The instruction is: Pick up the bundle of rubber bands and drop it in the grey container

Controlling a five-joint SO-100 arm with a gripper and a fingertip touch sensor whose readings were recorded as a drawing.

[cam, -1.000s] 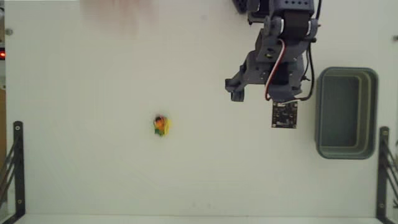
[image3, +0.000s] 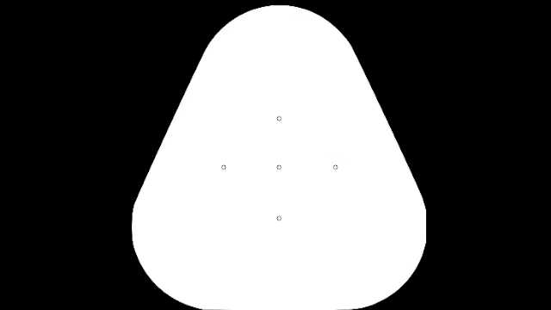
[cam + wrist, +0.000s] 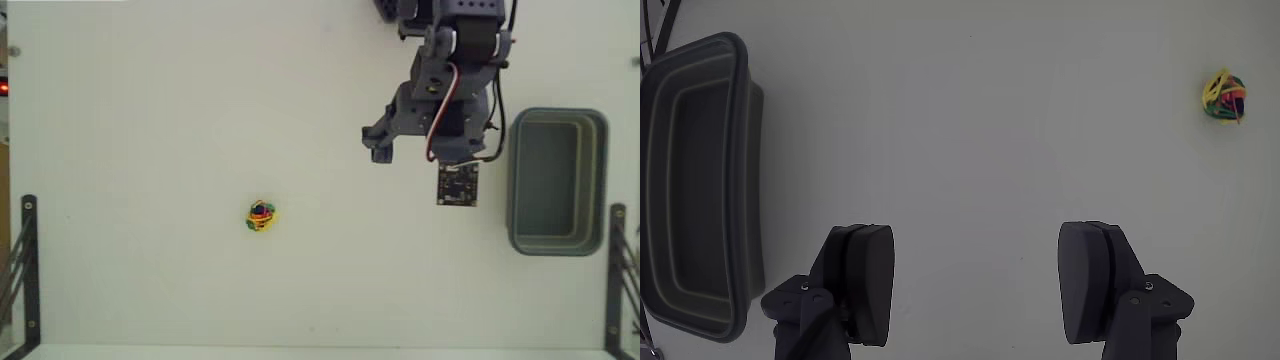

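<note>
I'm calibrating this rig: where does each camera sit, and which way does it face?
Fixed view: overhead, looking straight down at the white table; shows the arm.
Wrist view: rides on the arm, looking down past the open gripper.
Both show the bundle of rubber bands and the grey container.

Small yellow-green-red bundle of rubber bands (image 3: 261,215) on the white table, well apart from the empty grey container (image 3: 556,181).

**White tabletop, evenly lit**

A plain white table (image 3: 150,120) fills the fixed view, with soft, even light and faint shadows. Black metal brackets sit at the lower left (image 3: 25,270) and lower right (image 3: 618,270) edges. A small red light glows at the far left (image 3: 4,88).
</note>
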